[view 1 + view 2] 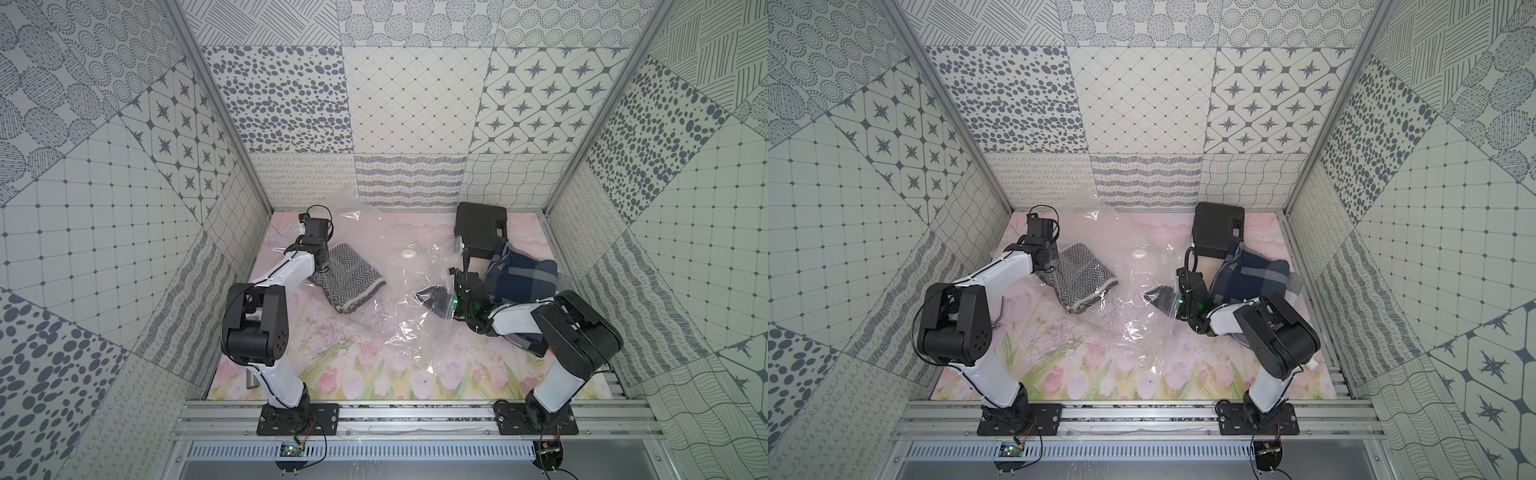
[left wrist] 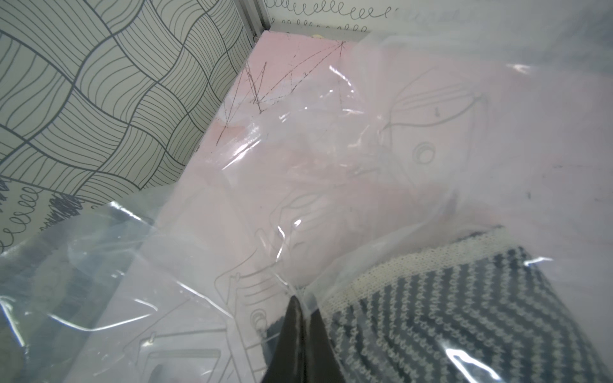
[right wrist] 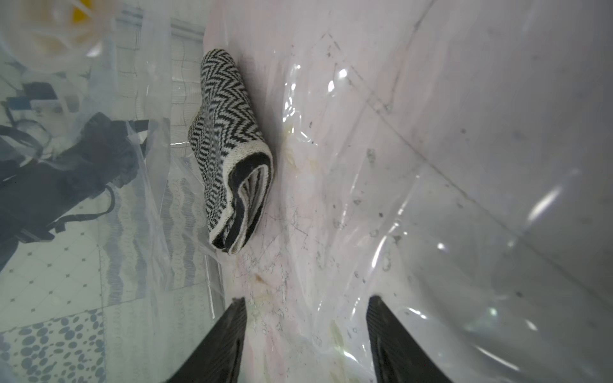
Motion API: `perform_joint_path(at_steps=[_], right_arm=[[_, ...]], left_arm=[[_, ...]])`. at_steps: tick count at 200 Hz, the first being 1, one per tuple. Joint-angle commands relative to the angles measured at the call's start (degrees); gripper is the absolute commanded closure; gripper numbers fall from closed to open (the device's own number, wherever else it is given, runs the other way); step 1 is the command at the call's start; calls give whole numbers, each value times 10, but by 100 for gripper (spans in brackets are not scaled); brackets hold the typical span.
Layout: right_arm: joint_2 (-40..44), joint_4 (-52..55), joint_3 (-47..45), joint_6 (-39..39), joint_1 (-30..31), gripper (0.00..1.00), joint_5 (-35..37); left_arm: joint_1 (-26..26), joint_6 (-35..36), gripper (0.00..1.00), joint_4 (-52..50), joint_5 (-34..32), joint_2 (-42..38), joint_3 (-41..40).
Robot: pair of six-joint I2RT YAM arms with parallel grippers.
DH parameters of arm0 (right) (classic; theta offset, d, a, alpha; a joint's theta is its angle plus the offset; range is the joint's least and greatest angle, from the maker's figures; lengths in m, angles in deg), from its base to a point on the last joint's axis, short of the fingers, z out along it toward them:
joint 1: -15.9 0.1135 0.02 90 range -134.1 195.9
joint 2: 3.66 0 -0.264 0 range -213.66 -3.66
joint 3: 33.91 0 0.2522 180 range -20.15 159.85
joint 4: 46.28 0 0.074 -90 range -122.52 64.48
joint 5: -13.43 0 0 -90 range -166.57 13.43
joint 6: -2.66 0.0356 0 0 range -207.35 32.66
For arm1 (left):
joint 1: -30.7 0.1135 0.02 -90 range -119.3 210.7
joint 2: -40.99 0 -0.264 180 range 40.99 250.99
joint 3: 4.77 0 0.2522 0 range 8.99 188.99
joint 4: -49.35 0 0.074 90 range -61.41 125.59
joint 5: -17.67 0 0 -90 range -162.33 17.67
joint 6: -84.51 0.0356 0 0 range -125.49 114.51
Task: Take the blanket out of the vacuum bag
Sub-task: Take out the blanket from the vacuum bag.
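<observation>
A tabletop covered by a pink mat printed with tulips is sitting inside a booth whose walls are papered in grey-and-white patterned squares. A metal rail is running along the near edge, carrying two white-and-black robot arms. One vacuum bag, clear and crinkled, is spreading across the middle of the mat, its single round white valve cap facing up. One folded blanket, knitted in black-and-white zigzags, is lying inside the bag, left of centre. The left gripper is pinching a fold of the bag's plastic just beside the blanket, its jaws pressed together. The right gripper is pointing towards the blanket from the right with its jaws spread apart, gripping nothing. One navy plaid cloth and one black hard case are resting at the far right.
</observation>
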Motion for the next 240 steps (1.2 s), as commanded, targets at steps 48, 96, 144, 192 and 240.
perform_joint_path(at_steps=[48, 96, 144, 192, 240], right_arm=[[-89, -117, 85, 16, 12, 38, -66], [-156, -168, 121, 43, 23, 38, -84], [-157, -148, 135, 27, 29, 36, -79], [-177, -112, 176, 1, 30, 34, -94], [-218, -76, 231, -22, 29, 32, -104]], left_arm=[[-9, -29, 100, -2, 0, -12, -32], [-11, -34, 100, 14, 7, -8, -43], [-20, -39, 100, 11, 16, 19, -39], [-26, -42, 100, -43, 39, -1, -6], [-35, -48, 100, -57, 54, -14, -3]])
